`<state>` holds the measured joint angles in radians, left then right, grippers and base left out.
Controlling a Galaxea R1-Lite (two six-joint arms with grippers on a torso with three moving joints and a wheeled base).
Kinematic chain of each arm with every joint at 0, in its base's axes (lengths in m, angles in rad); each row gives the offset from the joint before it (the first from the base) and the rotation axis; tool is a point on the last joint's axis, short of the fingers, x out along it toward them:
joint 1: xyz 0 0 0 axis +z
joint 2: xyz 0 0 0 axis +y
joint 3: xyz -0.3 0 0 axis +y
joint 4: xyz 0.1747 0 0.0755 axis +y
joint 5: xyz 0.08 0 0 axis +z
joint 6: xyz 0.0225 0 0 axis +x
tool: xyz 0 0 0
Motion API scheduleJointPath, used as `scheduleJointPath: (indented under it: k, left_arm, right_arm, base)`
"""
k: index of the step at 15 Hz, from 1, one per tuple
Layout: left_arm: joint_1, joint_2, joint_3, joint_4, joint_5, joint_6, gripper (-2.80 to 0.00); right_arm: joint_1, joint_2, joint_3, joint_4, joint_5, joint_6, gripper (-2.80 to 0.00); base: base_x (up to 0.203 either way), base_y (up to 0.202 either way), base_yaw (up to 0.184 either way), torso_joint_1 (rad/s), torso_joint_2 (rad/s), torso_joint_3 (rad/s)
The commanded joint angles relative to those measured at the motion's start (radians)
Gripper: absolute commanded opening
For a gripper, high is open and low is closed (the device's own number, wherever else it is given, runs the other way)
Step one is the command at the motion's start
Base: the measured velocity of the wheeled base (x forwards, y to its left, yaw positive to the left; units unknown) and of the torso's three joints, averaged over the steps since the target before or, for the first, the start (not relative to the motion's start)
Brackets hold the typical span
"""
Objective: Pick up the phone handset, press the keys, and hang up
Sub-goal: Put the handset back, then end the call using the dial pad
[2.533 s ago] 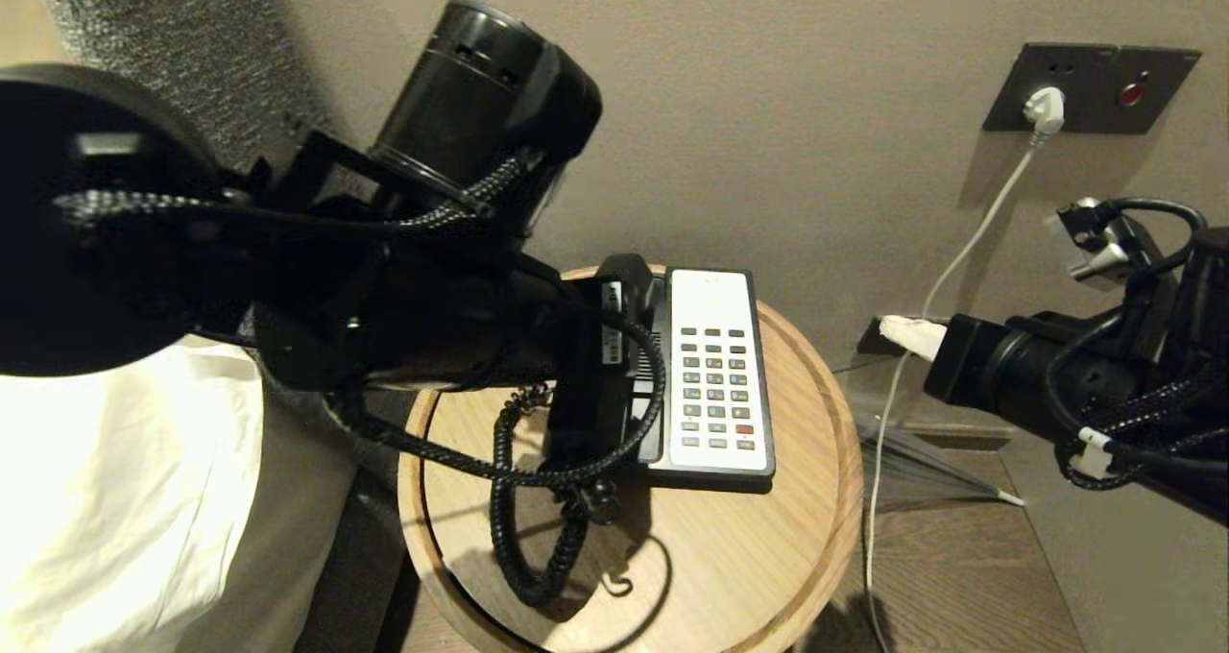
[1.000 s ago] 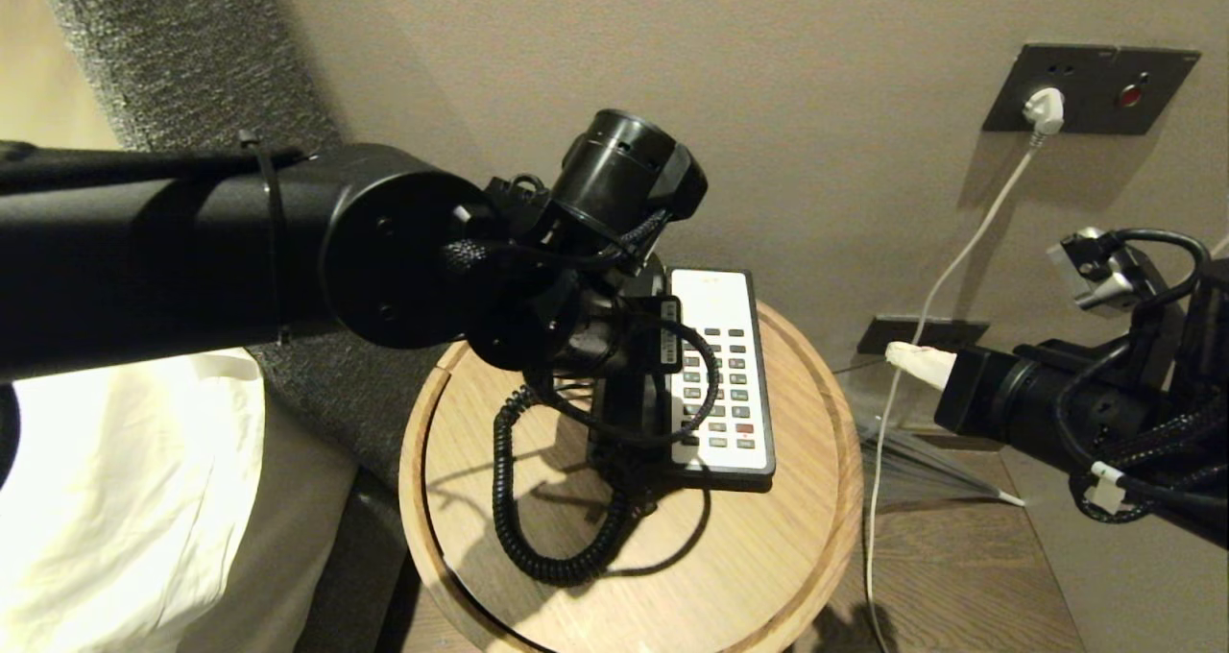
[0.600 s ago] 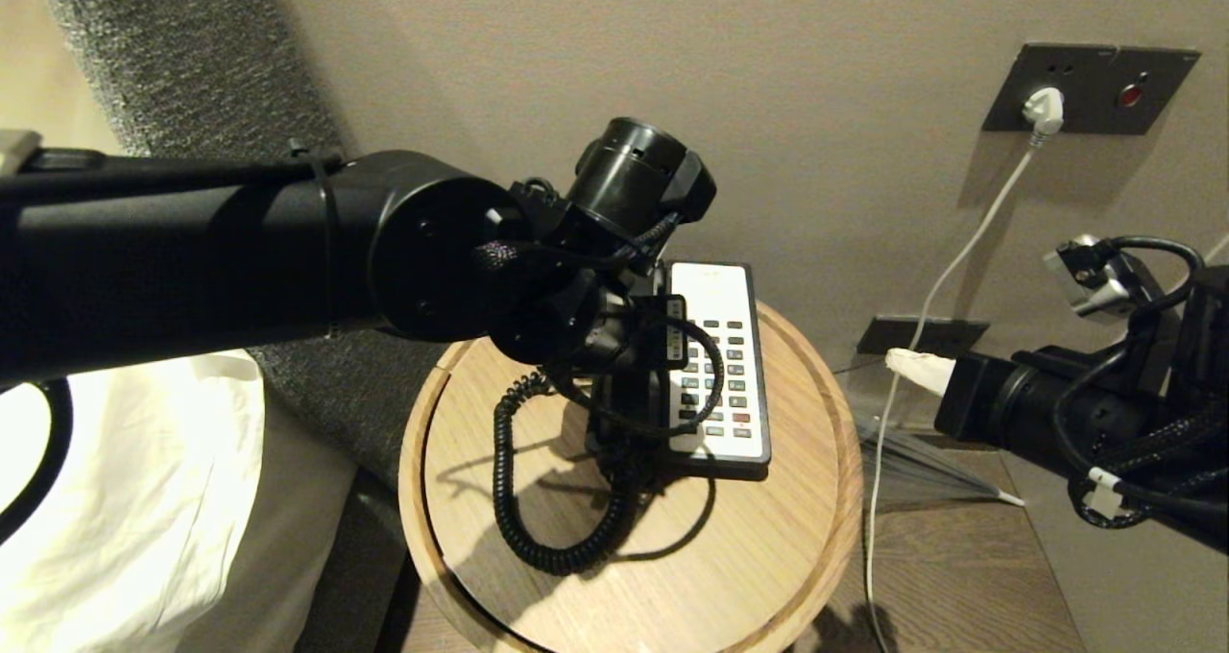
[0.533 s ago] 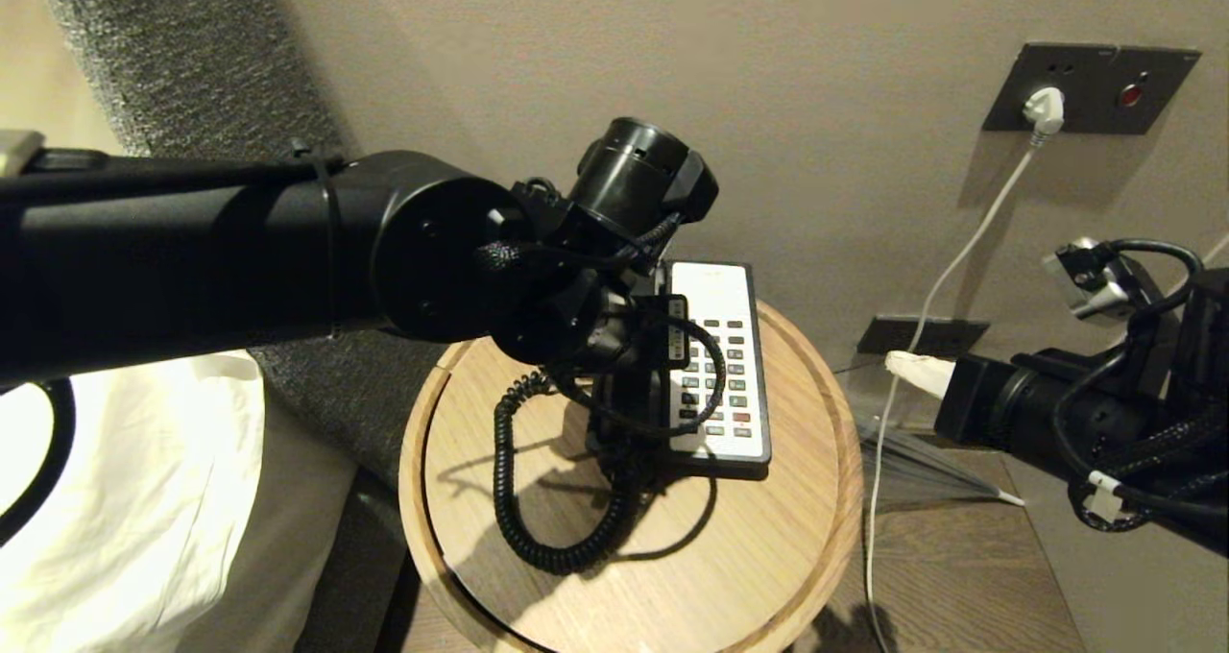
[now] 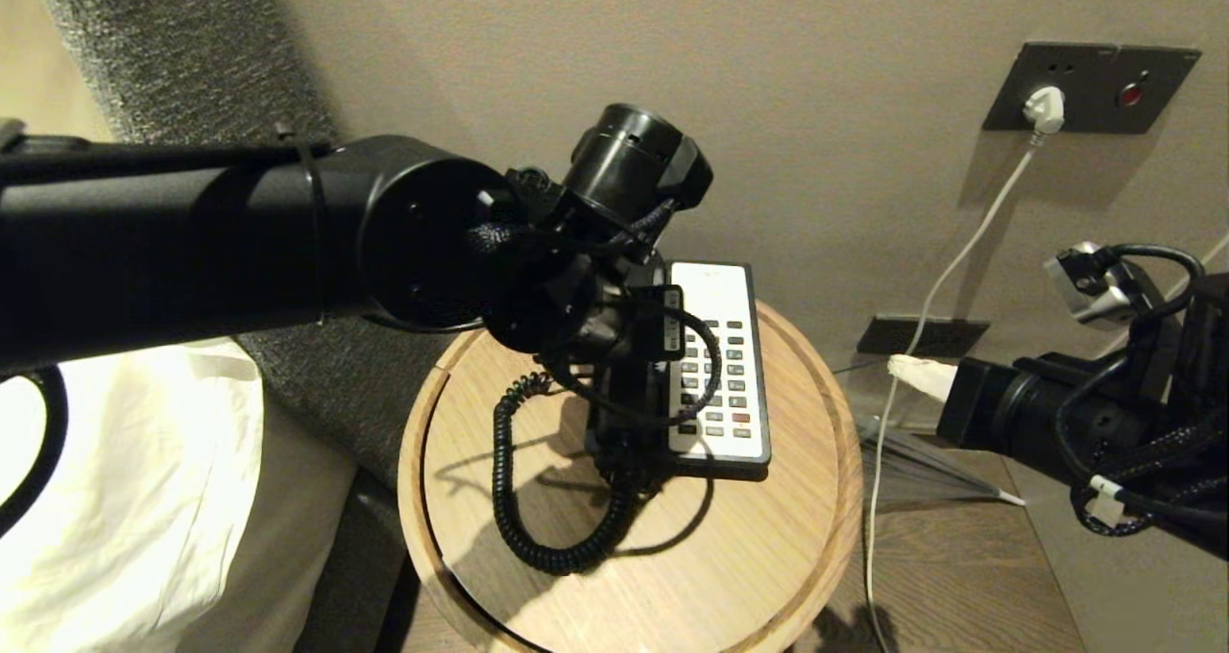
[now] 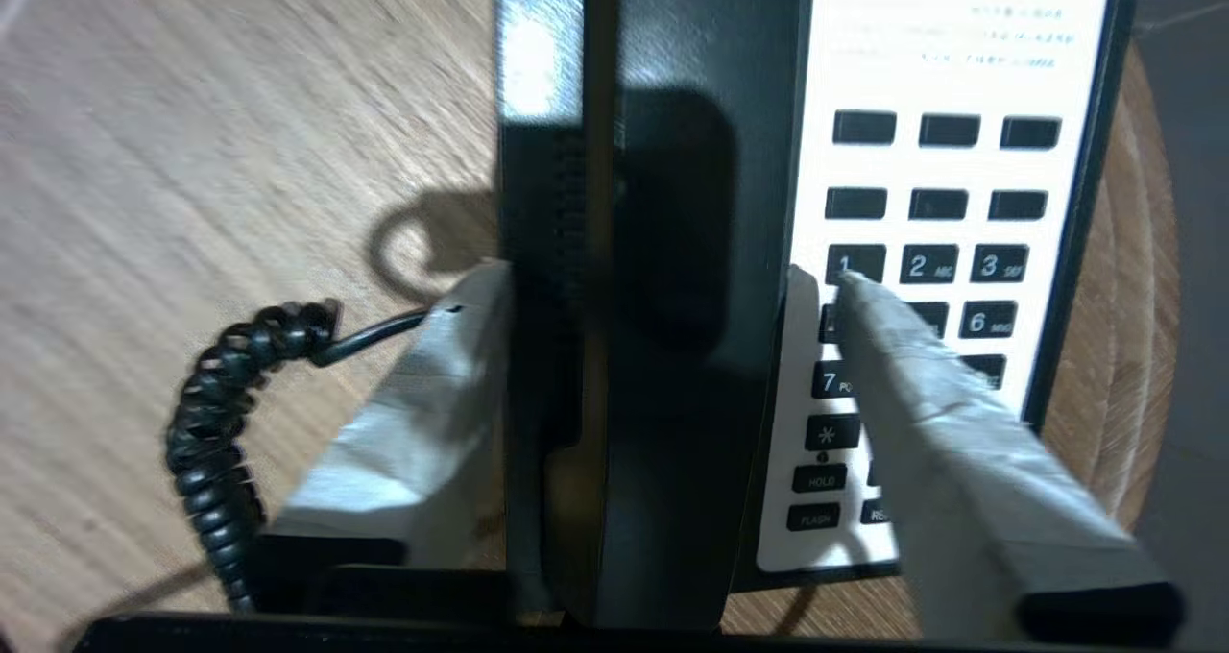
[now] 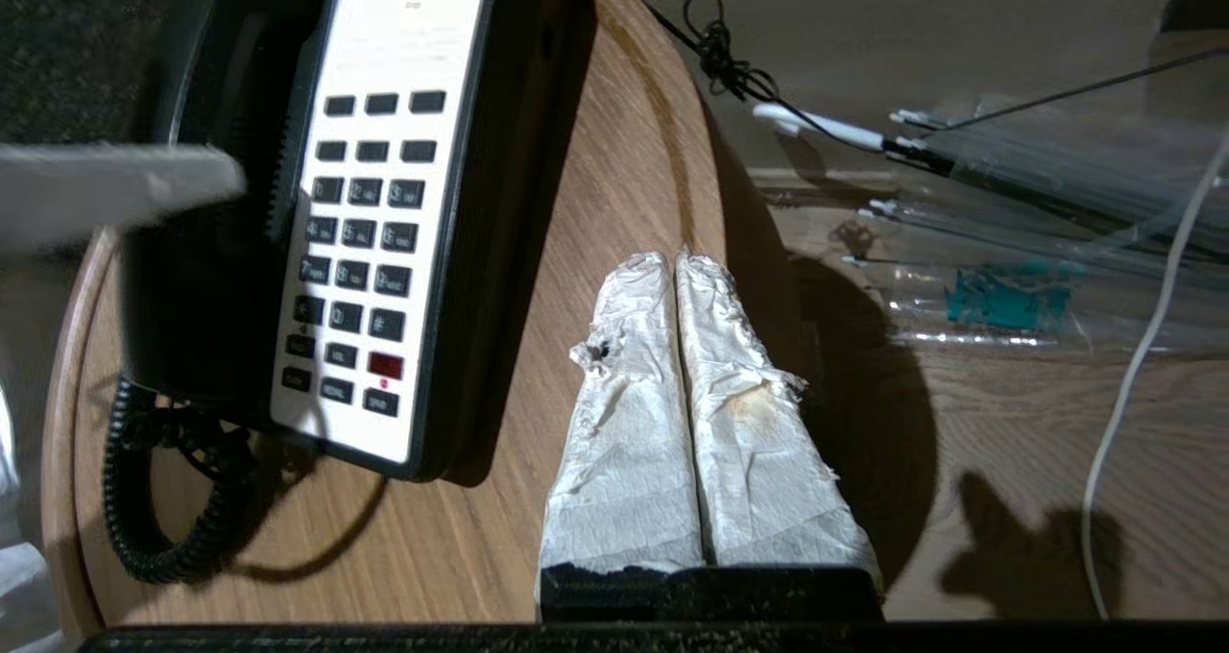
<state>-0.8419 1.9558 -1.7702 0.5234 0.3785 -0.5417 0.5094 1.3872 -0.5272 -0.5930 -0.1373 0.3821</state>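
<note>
the left gripper point(image 6: 648, 298) straddles the handset point(image 6: 653, 346), which lies in its cradle on the left side of the phone base point(image 5: 718, 365), on the round table point(image 5: 768, 557). its fingers point(image 6: 422, 413) stand spread, one each side. the handset's long axis runs between them, along the base. the right gripper point(image 7: 677, 269) hangs off to the right, fingers pressed together, empty, farther away.
</note>
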Motion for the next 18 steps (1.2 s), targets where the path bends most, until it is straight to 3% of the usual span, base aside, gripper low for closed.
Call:
scheduleJointPath:
  k: [1, 3, 4, 9, 13, 18]
  left_arm:
    - [-0.001, -0.044, 0.005, 0.004, 0.002, -0.007, 0.00]
    - [-0.001, -0.126, 0.046, 0.005, -0.001, -0.011, 0.00]
    - [0.000, -0.178, 0.079, 0.005, -0.003, -0.011, -2.80]
    - [-0.007, -0.478, 0.260, 0.006, -0.034, -0.012, -2.80]
    - [-0.006, -0.630, 0.299, 0.022, -0.044, -0.030, -2.80]
    - [0.001, -0.690, 0.322, 0.026, -0.044, -0.034, -2.80]
  right_arm:
    - [0.001, -0.001, 0.003, -0.004, -0.001, 0.001, -2.80]
    - [0.004, 0.007, 0.003, -0.004, 0.001, -0.004, -2.80]
    - [0.006, 0.015, 0.001, -0.004, 0.001, -0.005, -2.80]
    - [0.013, 0.108, -0.077, -0.003, 0.036, -0.007, -2.80]
    - [0.076, 0.210, -0.205, 0.038, 0.038, -0.012, -2.80]
    - [0.182, 0.203, -0.185, 0.044, 0.039, -0.006, -2.80]
  base:
    - [0.000, 0.000, 0.000, 0.000, 0.00, 0.000]
    - [0.000, 0.000, 0.000, 0.000, 0.00, 0.000]
    - [0.000, 0.000, 0.000, 0.000, 0.00, 0.000]
    - [0.000, 0.000, 0.000, 0.000, 0.00, 0.000]
    - [0.000, 0.000, 0.000, 0.000, 0.00, 0.000]
    - [0.000, 0.000, 0.000, 0.000, 0.00, 0.000]
